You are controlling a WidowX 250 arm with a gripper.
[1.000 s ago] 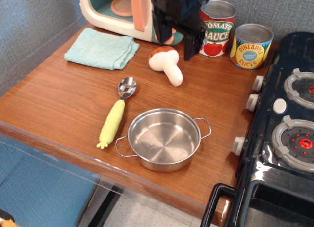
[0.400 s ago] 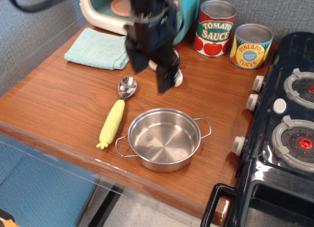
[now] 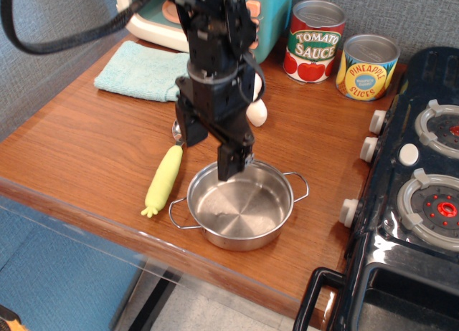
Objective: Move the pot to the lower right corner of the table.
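Observation:
The pot [image 3: 241, 205], a shallow shiny steel pan with two wire loop handles, stands near the front edge of the brown wood-grain table [image 3: 93, 152], right of its middle. My black gripper [image 3: 209, 153] hangs open just above the pot's far left rim. One finger [image 3: 229, 161] is over the rim and the other is outside it to the left. It holds nothing.
A spoon with a yellow handle [image 3: 165, 177] lies just left of the pot. A toy mushroom [image 3: 256, 110] is partly hidden behind the arm. A teal cloth [image 3: 143, 72], a toy oven [image 3: 154, 19], a tomato sauce can [image 3: 314, 41] and a pineapple can [image 3: 366, 66] stand at the back. A black toy stove [image 3: 412, 195] is at the right.
My gripper has come from the back of the table forward and down, and now sits over the pot's far left rim. The pot has not moved.

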